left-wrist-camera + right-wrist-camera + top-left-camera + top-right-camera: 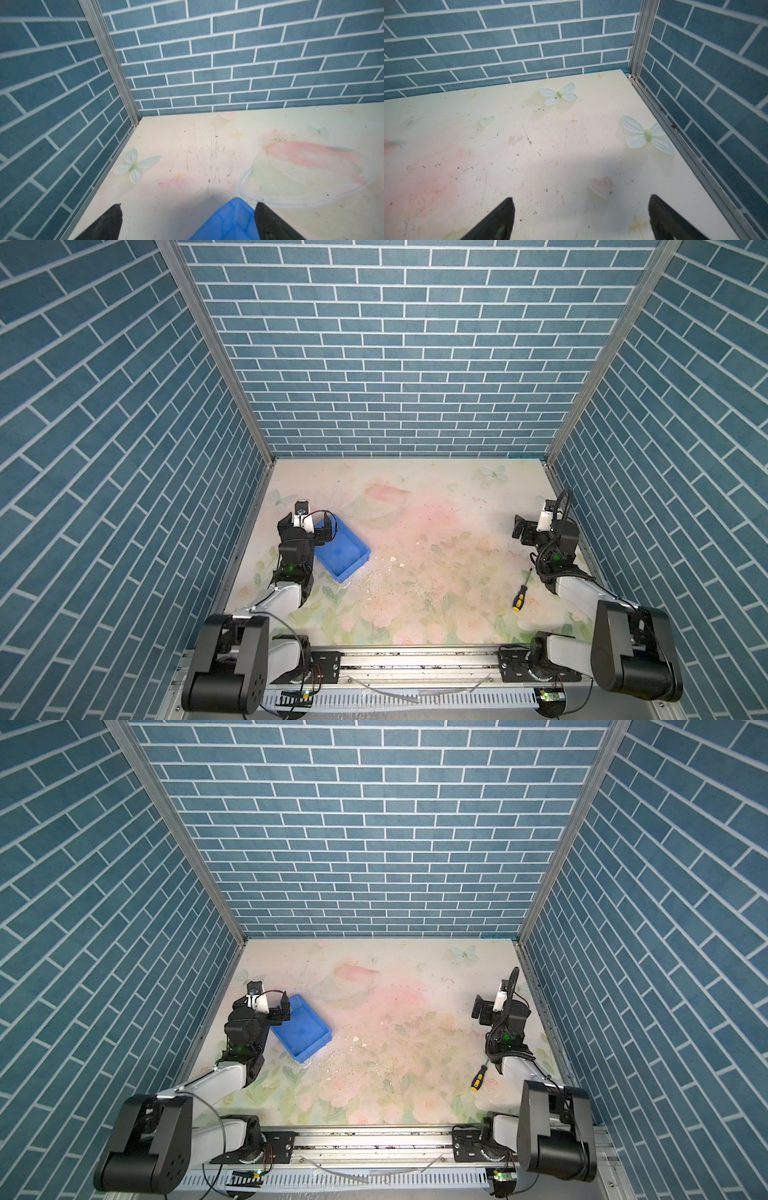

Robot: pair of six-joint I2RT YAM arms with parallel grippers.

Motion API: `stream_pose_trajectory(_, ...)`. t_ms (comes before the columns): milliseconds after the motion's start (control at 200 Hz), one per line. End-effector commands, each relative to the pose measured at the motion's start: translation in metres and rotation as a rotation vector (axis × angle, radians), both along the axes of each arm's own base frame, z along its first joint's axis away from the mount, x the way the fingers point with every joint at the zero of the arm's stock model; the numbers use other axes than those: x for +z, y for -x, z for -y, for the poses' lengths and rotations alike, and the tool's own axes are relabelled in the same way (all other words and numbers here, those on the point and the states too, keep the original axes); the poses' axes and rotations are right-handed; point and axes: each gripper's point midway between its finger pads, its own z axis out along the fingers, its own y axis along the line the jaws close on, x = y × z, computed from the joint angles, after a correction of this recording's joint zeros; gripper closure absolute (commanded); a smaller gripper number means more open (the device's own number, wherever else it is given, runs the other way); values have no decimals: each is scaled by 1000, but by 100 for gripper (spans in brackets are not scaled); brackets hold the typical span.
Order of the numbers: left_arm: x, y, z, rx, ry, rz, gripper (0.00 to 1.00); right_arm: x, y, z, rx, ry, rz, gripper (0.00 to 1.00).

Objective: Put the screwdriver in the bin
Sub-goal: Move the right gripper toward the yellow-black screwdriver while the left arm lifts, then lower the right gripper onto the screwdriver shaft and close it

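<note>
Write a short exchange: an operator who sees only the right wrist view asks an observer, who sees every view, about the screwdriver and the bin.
Operator: I see only bare table past my open right gripper. Where is the screwdriver?
Observer: The screwdriver lies on the table behind your gripper, beside the right arm, handle toward the robot's base.
Operator: And the bin?
Observer: The bin sits on the table's left side. In the left wrist view one corner shows between the open left gripper's fingers.
</note>
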Motion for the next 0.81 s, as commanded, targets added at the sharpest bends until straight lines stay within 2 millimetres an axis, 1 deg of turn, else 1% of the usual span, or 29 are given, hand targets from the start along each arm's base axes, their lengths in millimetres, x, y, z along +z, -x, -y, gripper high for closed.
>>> stream_pose_trajectory(0,8,6,13,-35,-26,-36,0,19,3,-4,1,-53,-2,1)
stream_pose_trajectory(100,24,10,35,-105,-41,-17,0,30,13,-5,-16,-98,-14,1)
stream_pose_trajectory(185,34,15,65,-192,-65,-8,0,36,22,-5,-40,-145,-48,1)
stream_pose_trajectory(310,39,24,109,-323,-102,-10,0,38,40,-3,-82,-175,-135,1)
stream_pose_trajectory(440,46,33,150,-446,-108,-1,0,35,58,-4,-106,-217,-216,1)
stream_pose_trajectory(500,46,39,171,-516,-116,-7,0,31,66,-1,-137,-219,-260,1)
stream_pose_trajectory(610,43,51,210,-678,-114,-25,0,24,83,13,-246,-208,-348,1)
stream_pose_trajectory(685,39,62,237,-805,-128,-35,0,18,90,14,-275,-231,-389,1)
stream_pose_trajectory(800,31,82,270,-977,-179,-59,0,6,96,11,-297,-282,-457,1)
